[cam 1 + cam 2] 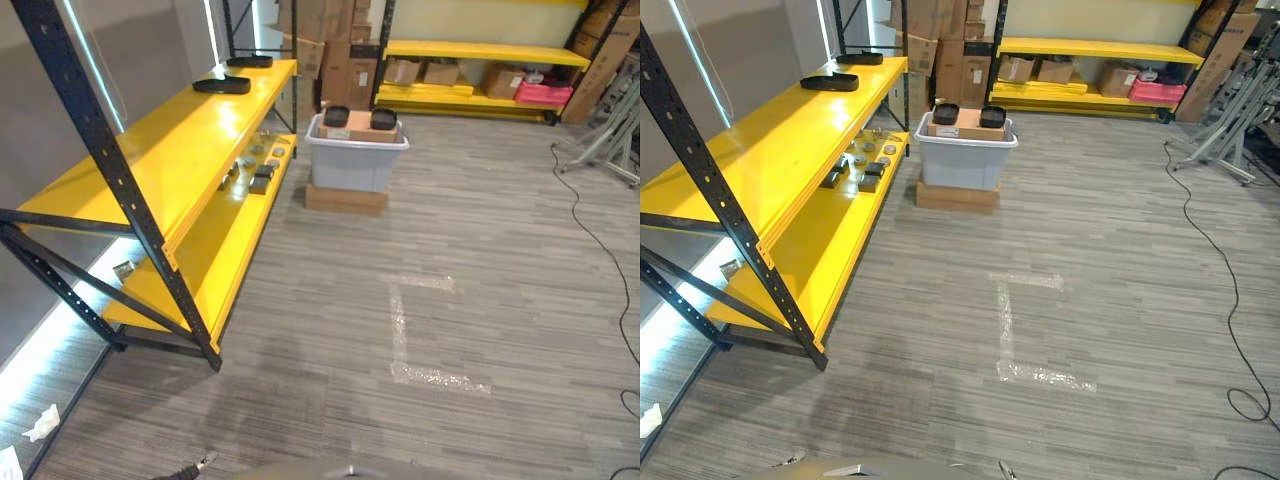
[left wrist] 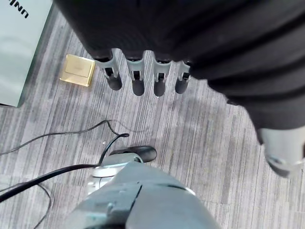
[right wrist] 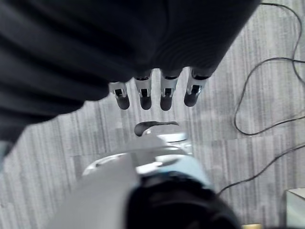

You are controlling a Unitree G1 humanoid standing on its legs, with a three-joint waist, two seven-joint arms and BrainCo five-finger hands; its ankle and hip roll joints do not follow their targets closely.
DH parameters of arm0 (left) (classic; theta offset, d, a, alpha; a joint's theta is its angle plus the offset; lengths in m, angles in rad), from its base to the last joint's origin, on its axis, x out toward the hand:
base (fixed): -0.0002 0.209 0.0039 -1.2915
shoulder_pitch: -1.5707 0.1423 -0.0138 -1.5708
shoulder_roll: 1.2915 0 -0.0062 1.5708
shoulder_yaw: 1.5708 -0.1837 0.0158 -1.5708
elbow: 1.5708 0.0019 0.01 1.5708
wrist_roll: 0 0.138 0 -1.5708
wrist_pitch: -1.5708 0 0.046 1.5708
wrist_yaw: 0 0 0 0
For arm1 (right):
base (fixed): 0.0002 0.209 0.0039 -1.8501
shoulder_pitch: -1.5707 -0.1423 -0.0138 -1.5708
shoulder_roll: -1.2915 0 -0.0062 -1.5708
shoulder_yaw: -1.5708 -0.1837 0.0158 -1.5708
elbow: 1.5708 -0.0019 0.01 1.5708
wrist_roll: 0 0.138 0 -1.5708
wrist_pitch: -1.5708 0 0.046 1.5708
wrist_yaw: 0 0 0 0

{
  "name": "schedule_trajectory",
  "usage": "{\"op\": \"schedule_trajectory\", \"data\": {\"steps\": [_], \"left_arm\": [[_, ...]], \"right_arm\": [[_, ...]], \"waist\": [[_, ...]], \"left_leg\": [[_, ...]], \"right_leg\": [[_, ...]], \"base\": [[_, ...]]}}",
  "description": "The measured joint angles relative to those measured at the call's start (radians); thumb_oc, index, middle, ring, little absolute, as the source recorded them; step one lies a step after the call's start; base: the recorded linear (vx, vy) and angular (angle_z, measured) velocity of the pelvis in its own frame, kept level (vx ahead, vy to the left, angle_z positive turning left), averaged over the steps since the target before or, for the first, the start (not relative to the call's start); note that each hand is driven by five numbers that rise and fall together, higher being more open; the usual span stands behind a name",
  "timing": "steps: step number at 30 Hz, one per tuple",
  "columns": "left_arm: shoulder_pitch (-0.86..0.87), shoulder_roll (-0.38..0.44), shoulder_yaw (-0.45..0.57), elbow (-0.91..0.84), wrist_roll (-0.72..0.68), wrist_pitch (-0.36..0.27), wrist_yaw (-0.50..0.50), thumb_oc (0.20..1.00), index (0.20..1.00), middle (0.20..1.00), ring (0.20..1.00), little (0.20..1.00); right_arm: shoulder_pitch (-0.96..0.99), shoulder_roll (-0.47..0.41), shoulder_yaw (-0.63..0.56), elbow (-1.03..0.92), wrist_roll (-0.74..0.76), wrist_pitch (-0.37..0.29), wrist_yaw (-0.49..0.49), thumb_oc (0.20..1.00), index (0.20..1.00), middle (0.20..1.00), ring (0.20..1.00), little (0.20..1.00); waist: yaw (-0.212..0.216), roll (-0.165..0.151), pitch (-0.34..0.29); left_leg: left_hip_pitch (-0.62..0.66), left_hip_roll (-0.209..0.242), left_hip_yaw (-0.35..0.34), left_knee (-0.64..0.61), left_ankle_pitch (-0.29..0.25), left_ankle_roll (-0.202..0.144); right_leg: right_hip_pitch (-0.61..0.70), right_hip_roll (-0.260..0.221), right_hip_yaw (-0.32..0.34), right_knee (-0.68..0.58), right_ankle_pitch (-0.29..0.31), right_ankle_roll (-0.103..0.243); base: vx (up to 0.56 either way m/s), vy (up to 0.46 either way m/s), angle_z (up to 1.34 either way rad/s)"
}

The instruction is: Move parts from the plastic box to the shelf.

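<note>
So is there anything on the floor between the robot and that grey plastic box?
Nothing visible blocks the way. The plastic box sits on a flat cardboard box beside the yellow shelf, across bare floor marked with tape. Left hand and right hand hang empty.

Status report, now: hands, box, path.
Left hand and right hand open, empty. Grey plastic box on cardboard, beside yellow shelf, dark parts on top. Floor between bare.
</note>
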Motion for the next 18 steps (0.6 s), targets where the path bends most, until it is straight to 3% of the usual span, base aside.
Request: {"op": "schedule_trajectory", "data": {"steps": [3,9,18], "left_arm": [[-0.015,0.002,-0.016,-0.006,-0.007,0.000,-0.005,1.000,1.000,1.000,1.000,1.000],[-0.029,0.004,-0.011,-0.019,-0.049,0.015,-0.002,1.000,1.000,1.000,1.000,1.000],[-0.036,0.004,0.026,-0.020,-0.083,-0.028,0.038,1.000,1.000,1.000,1.000,1.000]], "right_arm": [[-0.021,-0.010,-0.019,-0.004,0.018,-0.003,-0.003,1.000,1.000,1.000,1.000,1.000],[-0.039,-0.010,-0.020,-0.007,0.046,-0.002,-0.006,1.000,1.000,1.000,1.000,1.000],[-0.032,-0.008,-0.020,-0.006,0.045,-0.013,-0.007,1.000,1.000,1.000,1.000,1.000]], "waist": [[-0.001,0.005,0.019],[-0.008,0.008,0.064],[-0.029,0.003,0.077]], "left_leg": [[0.032,-0.003,0.000,-0.047,0.030,-0.007],[0.057,-0.011,0.004,-0.065,0.036,-0.005],[0.066,-0.011,0.028,-0.072,0.034,-0.005]], "right_leg": [[0.036,0.006,-0.006,-0.064,0.034,0.004],[0.094,0.008,-0.007,-0.157,0.097,0.008],[0.095,0.009,0.015,-0.159,0.098,0.012]], "base": [[0.00,0.000,0.00],[0.00,0.004,-0.01],[-0.01,0.010,-0.08]]}}
